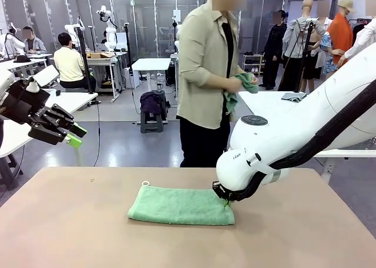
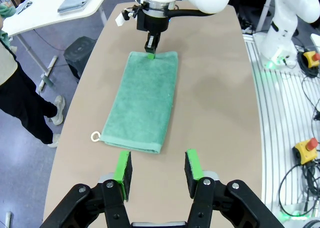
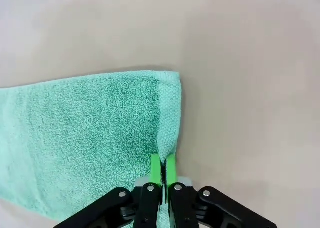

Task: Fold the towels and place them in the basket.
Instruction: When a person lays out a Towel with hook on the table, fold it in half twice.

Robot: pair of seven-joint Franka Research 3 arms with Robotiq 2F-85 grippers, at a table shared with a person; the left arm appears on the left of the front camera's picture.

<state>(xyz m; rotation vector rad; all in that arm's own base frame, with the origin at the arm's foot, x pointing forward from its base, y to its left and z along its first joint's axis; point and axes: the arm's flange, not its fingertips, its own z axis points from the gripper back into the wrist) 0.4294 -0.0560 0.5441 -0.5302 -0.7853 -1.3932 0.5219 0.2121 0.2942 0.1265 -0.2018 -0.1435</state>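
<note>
In the front view the right tool [image 1: 227, 202] is mostly hidden behind its own white wrist at one end of the towel [image 1: 181, 205]; just a sliver of green pad shows. In the right wrist view the towel's hem vanishes between the pressed-together pads, and the cloth runs off the left and bottom edges. Beside the towel's looped corner, the person [image 2: 22, 108] is cut off by the left wrist view's edge. Beyond the towel, the second towel [image 1: 247, 81] is bunched in the person's hands, partly covered.

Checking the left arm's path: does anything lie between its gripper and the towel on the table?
Nothing visible does. Only bare table shows between the open left gripper and the towel; the right gripper pinches the towel's far edge, beyond that path.
</note>
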